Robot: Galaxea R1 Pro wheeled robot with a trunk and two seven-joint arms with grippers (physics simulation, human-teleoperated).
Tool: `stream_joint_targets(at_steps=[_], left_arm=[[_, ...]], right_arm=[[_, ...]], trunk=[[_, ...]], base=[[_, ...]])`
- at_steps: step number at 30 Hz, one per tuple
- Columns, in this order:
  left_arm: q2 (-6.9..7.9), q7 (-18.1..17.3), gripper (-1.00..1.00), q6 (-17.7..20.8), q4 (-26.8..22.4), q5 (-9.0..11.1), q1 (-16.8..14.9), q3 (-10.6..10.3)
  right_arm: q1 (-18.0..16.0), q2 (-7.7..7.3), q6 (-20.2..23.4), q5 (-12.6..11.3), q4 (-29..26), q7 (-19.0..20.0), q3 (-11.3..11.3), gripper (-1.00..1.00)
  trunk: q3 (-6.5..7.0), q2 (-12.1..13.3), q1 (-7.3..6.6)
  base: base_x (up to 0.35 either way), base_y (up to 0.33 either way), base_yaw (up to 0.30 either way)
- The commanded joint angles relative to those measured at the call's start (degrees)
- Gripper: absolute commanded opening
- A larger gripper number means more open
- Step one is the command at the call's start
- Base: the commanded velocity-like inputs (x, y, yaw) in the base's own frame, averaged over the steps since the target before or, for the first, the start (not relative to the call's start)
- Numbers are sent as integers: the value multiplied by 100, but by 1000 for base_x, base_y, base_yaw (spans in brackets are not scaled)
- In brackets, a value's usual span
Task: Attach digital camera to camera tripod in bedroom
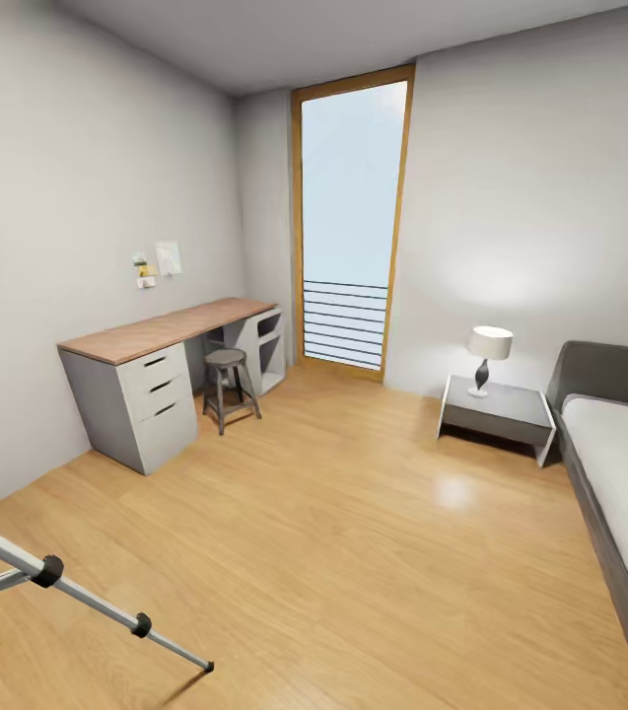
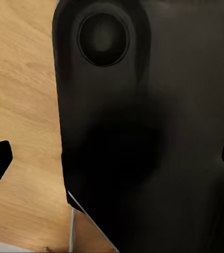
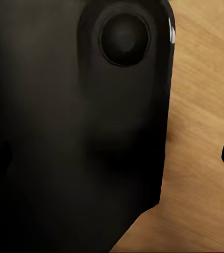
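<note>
Foreground, lower left: camera tripod point(image 1: 52, 574), silver legs splayed on plank floor point(image 1: 353, 552). Beyond: stool point(image 1: 230, 385), desk point(image 1: 171, 330), nightstand with lamp point(image 1: 489, 357), bed point(image 1: 624, 463). Digital camera unlocated. Best to turn toward tripod and scan surfaces first. Arms tucked against black body panels; state of jaws: cannot tell.

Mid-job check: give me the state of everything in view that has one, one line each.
camera tripod: standing at the head view's lower left, legs spread on the wood floor, head out of frame.
lamp: lit, upright on the nightstand.
desk drawers: all shut.
stool: upright, beside the desk.
left hand: fingers apart, empty.
right hand: cannot tell.
</note>
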Motion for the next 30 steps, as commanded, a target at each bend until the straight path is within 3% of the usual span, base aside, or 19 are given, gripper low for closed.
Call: stream_joint_targets(at_steps=[1, 5, 30], left_arm=[[33, 2, 100, 0, -33, 33, 33, 15], [135, 1, 100, 0, -52, 37, 52, 16], [135, 1, 100, 0, -52, 37, 52, 16]], right_arm=[[-34, 14, -8, 4, -33, -33, 25, 100], [-166, 15, -10, 4, -142, -32, 26, 100], [-194, 15, -10, 4, -142, -32, 26, 100]], trunk=[[-3, -1, 0], [-3, -1, 0], [-2, -1, 0]], base=[[0, 0, 0], [0, 0, 0], [0, 0, 0]])
